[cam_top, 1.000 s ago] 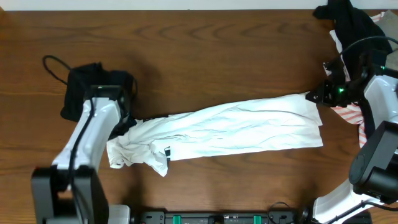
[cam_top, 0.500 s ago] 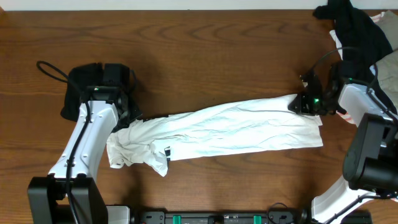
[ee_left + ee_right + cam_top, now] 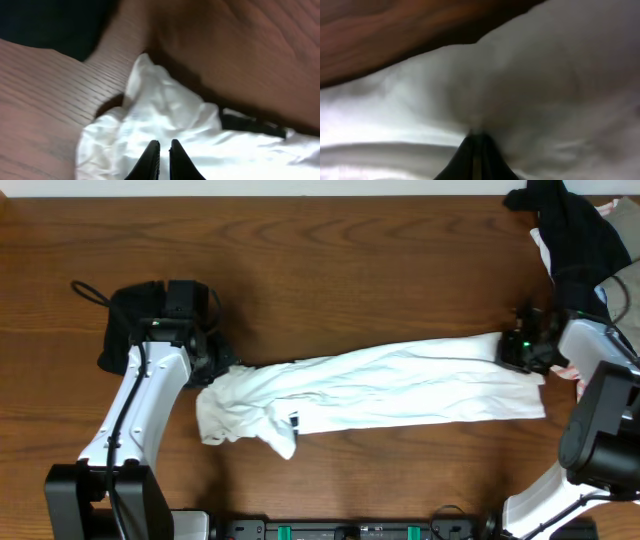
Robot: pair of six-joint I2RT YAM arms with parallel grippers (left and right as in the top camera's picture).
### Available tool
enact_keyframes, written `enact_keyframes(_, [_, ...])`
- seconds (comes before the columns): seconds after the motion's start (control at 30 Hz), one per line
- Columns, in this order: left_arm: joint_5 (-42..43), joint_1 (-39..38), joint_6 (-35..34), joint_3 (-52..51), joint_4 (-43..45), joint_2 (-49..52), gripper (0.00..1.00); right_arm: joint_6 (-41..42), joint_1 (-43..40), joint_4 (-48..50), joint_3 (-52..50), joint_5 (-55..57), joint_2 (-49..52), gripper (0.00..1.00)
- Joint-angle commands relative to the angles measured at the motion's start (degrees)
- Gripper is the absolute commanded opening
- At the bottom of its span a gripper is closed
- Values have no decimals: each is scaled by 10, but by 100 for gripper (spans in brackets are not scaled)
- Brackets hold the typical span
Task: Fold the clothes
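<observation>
The white shirt (image 3: 400, 385) lies stretched in a long band across the table, with its small black print (image 3: 294, 420) near the bunched left end. My left gripper (image 3: 222, 366) sits at the shirt's upper left corner. In the left wrist view its fingers (image 3: 164, 145) are almost together, held above the white fabric (image 3: 165, 110). My right gripper (image 3: 516, 348) is at the shirt's right end. In the right wrist view it is shut (image 3: 476, 134), with white cloth (image 3: 530, 75) bunched at its tip.
A black garment (image 3: 125, 320) lies beside the left arm and shows dark in the left wrist view (image 3: 45, 25). A heap with a black garment (image 3: 572, 225) sits at the back right corner. A pink-white striped piece (image 3: 572, 370) lies under the right arm.
The whole shirt has slid to the right. The right gripper first moved left, then pulled back right with the shirt's end. The left gripper shifted slightly right.
</observation>
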Motion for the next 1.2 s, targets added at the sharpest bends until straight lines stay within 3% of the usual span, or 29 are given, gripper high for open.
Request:
enact_keyframes(0.0, [60, -16, 53, -3, -13, 3, 10, 36, -32, -1, -8, 85, 12, 8])
enact_keyframes(0.1, [108, -44, 121, -3, -35, 3, 11, 36, -38, -1, -8, 77, 12, 8])
enact_keyframes(0.27, [111, -122, 196, -3, -62, 3, 17, 36, -37, 0, -8, 73, 12, 9])
enact_keyframes(0.4, [108, -182, 195, -3, -71, 3, 32, 36, -36, -1, -8, 73, 12, 10])
enact_keyframes(0.63, [108, -220, 164, -28, -113, 3, 37, 36, -36, -5, -8, 73, 12, 11])
enact_keyframes(0.9, [108, -221, 134, -80, -42, 6, 50, 36, -36, -10, -8, 68, 12, 11])
enact_keyframes(1.17, [110, -221, 117, -105, 15, 47, 53, 36, -36, -13, -8, 58, 12, 11])
